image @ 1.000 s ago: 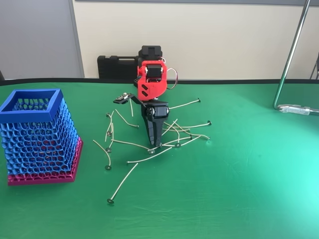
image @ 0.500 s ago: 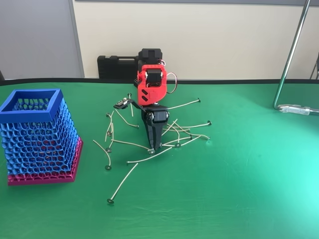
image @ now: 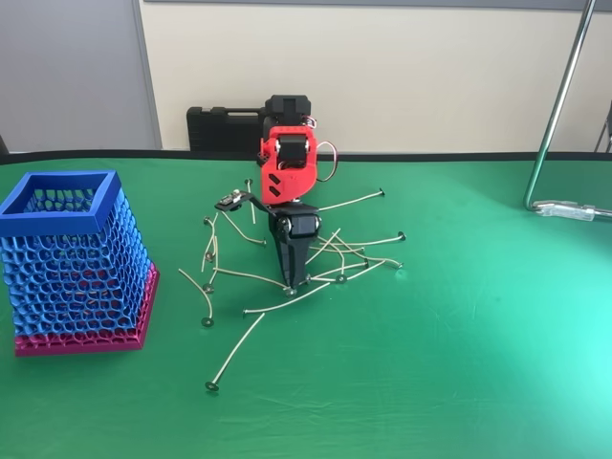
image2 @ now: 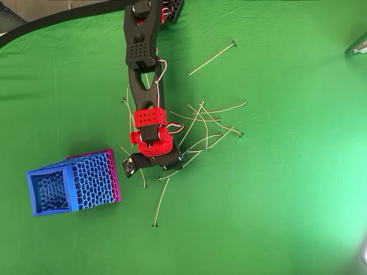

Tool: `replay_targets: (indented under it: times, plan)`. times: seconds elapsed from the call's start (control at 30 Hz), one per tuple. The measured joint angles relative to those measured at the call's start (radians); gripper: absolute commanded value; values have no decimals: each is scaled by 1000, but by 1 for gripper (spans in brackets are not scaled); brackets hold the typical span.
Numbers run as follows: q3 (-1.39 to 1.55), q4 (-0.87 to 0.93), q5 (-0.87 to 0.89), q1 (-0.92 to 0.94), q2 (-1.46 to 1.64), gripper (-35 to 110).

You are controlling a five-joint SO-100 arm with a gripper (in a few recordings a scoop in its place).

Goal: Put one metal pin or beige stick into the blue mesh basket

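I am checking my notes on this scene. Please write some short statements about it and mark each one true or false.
1. The blue mesh basket stands upright on the green table. True.
2. A pin already lies inside the basket. False: none shows inside it.
3. The gripper points down into the pile of pins. True.
4. The gripper hovers over the basket. False: it is among the pins, apart from the basket.
5. A black case is behind the arm. True.
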Motion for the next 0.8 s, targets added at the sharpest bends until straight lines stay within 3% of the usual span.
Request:
replay_targets:
  times: [0.8]
  plan:
    - [0,0,-15,9,-11,7]
